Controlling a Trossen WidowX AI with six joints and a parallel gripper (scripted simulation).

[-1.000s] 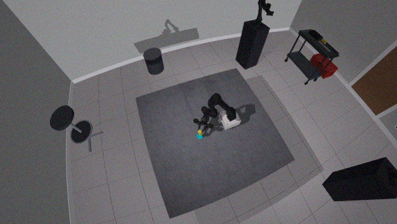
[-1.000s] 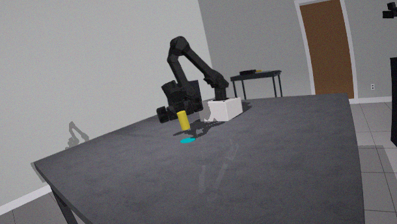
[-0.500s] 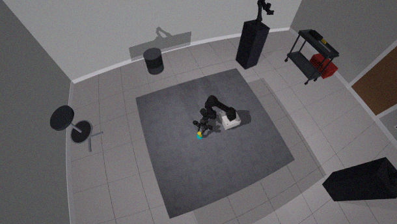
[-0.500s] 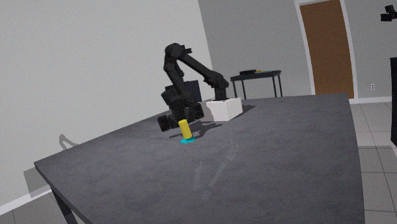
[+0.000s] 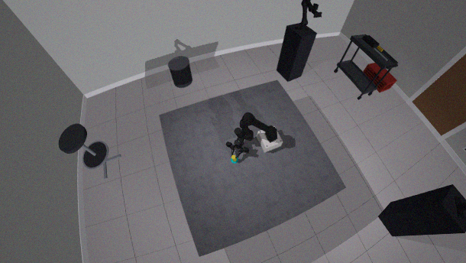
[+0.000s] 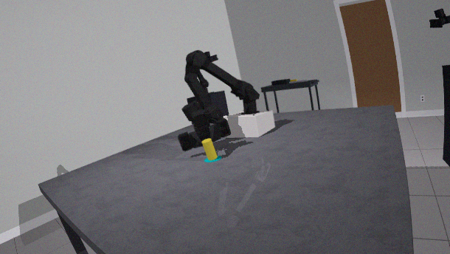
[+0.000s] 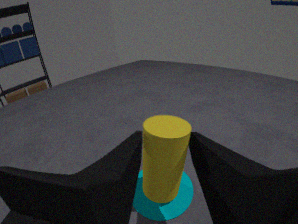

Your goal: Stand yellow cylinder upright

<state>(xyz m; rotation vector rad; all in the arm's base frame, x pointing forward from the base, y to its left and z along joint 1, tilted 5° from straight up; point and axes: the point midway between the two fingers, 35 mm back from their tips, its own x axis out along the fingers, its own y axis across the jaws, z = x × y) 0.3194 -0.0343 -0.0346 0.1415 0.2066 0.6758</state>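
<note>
The yellow tall cylinder (image 5: 234,157) (image 6: 209,150) (image 7: 165,165) stands upright on the cyan circle (image 5: 234,161) (image 6: 207,161) (image 7: 162,212). In the wrist view the circle's rim shows around its base, with more of the circle on the near side. My gripper (image 6: 207,141) (image 7: 166,137) is slightly open, with one finger on either side of the cylinder's upper part, very close to it. The fingertips are partly hidden behind the cylinder in the exterior view.
The arm's white base block (image 5: 270,141) (image 6: 257,125) stands on the dark grey table (image 5: 229,206) (image 6: 313,192), behind the cylinder in the exterior view. A stool, a bin, a cart and black pedestals stand on the floor away from the table.
</note>
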